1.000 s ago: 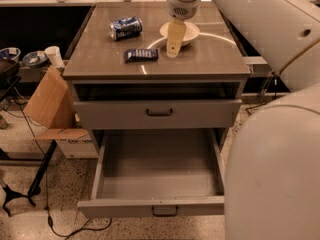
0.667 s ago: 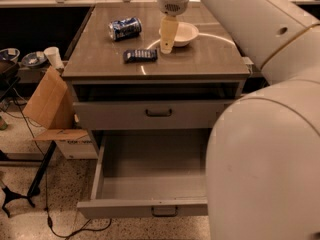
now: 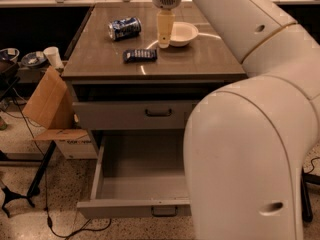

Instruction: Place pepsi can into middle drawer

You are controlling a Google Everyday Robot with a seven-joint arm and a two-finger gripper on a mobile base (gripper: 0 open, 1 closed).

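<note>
The tool [image 3: 165,43], the cream-coloured end of the white arm, hangs pointing down well above the grey-brown table [image 3: 205,61]. Whether it is open or closed cannot be told, but it has hold of nothing. Below it on the right sits a round white bowl [image 3: 182,33]; whether the two touch cannot be told. To the tool's left and slightly farther back, apart from it, the small blue pepsi can [image 3: 124,28] with silvery ends lies on its side. In front of the tool and a little left lies a flat dark-blue snack packet [image 3: 140,55]. Well below, the wide grey metal middle drawer [image 3: 120,209] stands pulled out under the shut grey top drawer [image 3: 125,115].

The step in hand looks like the reach for the can. To do it well, the tool should shift left clear of the bowl. It should then descend over the can's middle, gripping across its axis so it cannot roll, and stay off the packet.

There are one can, one packet, one bowl on the table, and two drawers in view.
</note>
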